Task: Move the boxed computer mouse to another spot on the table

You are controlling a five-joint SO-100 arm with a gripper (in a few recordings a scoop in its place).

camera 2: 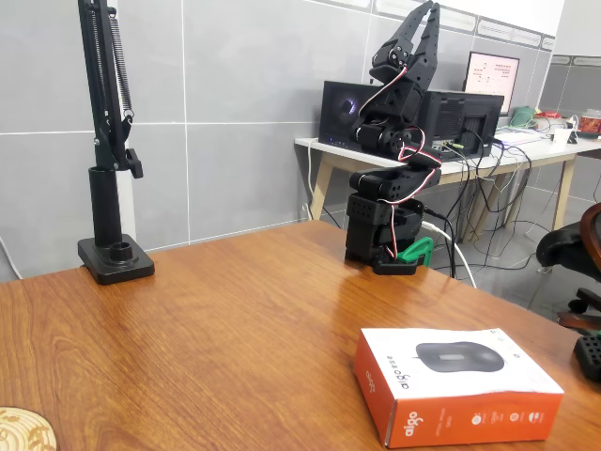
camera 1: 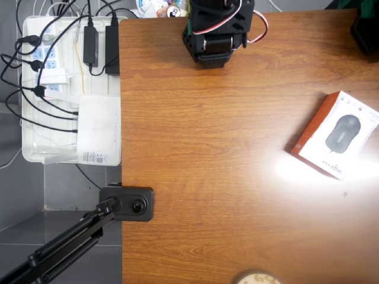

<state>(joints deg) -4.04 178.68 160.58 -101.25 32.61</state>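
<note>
Well apart from the raised gripper (camera 2: 424, 14), jaws nearly closed and empty, the boxed computer mouse (camera 2: 455, 381) is seen lying flat on the table (camera 2: 207, 319).

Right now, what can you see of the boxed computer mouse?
The boxed computer mouse is a flat white cardboard-looking carton with orange-red sides, a dark grey mouse pictured on its face and small dark text. It looks closed and lies flat, face up, on the table, skewed to the edges in the overhead view. Nothing else touches it.
</note>
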